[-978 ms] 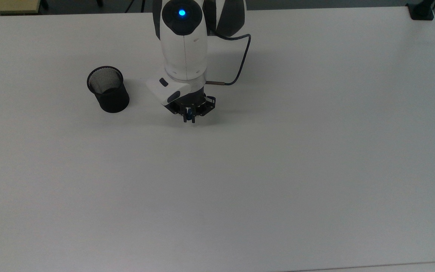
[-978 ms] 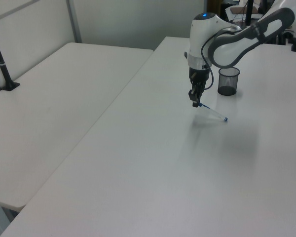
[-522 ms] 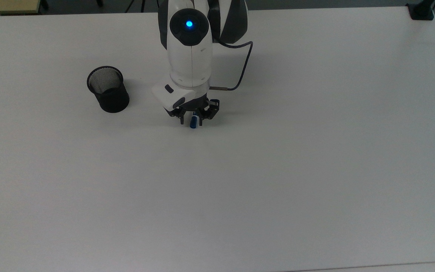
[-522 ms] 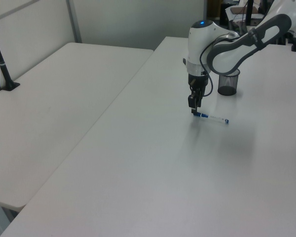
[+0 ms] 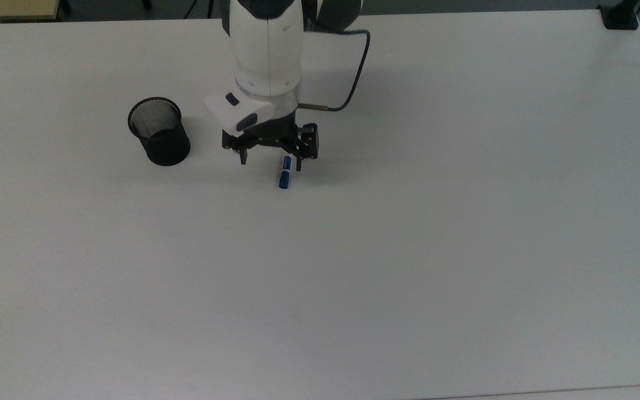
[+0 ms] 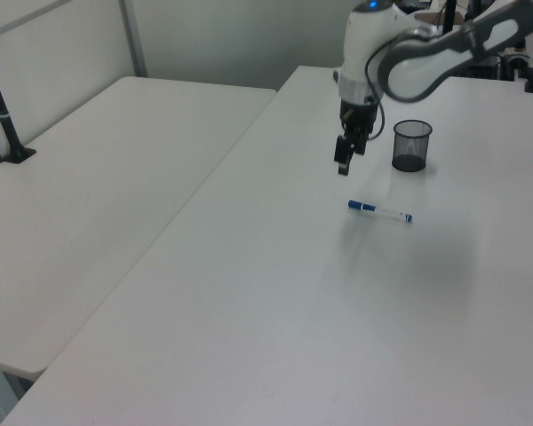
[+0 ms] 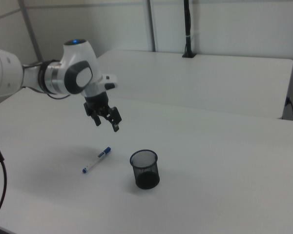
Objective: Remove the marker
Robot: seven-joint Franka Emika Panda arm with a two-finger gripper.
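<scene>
The marker, white-barrelled with a blue cap, lies flat on the white table. In the top view its blue cap end pokes out from under the arm. My gripper hangs open in the air above the marker, holding nothing. The black mesh cup stands upright and apart from the marker, at the top view's left of the gripper.
The white table stretches wide on all sides. A second white table adjoins it at the left view's left. A black clamp post stands on that table's far edge. A dark cable loops off the arm's wrist.
The gripper let go of the marker, which now lies flat on the table. The fingers spread wider and the hand rose clear above it.
</scene>
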